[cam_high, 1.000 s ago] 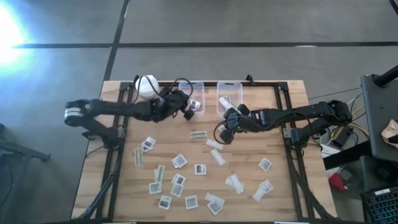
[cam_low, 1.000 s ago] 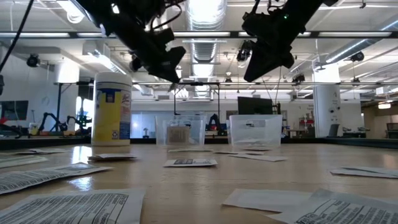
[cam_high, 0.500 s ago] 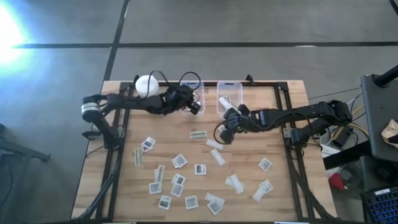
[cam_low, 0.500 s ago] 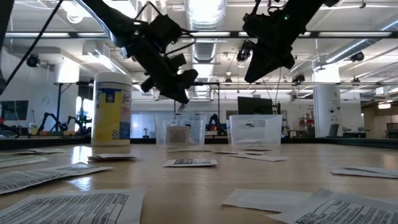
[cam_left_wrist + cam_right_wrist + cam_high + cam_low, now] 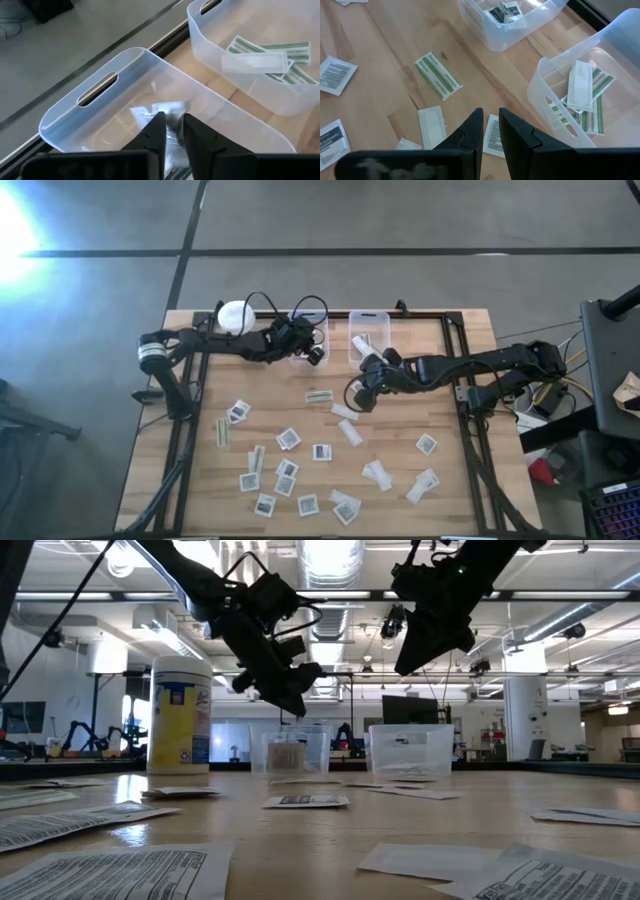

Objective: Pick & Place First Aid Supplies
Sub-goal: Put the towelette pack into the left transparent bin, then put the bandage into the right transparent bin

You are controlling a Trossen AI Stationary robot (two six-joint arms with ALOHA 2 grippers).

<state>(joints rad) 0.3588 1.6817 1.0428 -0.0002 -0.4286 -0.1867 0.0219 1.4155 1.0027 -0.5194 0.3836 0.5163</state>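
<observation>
Many flat white packets (image 5: pixel 288 439) lie scattered on the wooden table, and a green-striped strip (image 5: pixel 438 75) lies near the bins. My left gripper (image 5: pixel 173 120) hangs over the left clear bin (image 5: pixel 95 90), shut on a crumpled white packet (image 5: pixel 160 108). My right gripper (image 5: pixel 355 397) hovers shut and empty above the table just near the right clear bin (image 5: pixel 368 330). That bin holds striped strips (image 5: pixel 580 87). The left bin holds dark-printed square packets (image 5: pixel 502 10). My left gripper pinches a crumpled white packet between its two fingers, and the packet's upper edge (image 5: pixel 150 107) sticks out past the fingertips. The fingers slant down over the left bin. The packet is lifted clear, above the bin's floor.
A yellow container with a white lid (image 5: pixel 236 316) stands at the table's far left, beside the left bin. A black frame (image 5: pixel 455 350) runs along the table's sides. Packets crowd the near half (image 5: pixel 308 503); bare wood shows toward the right edge (image 5: pixel 470 440).
My left arm has reached farther toward the far right, and its gripper has come down from high above the table to just over the left bin, still shut on the packet. My right arm has kept still.
</observation>
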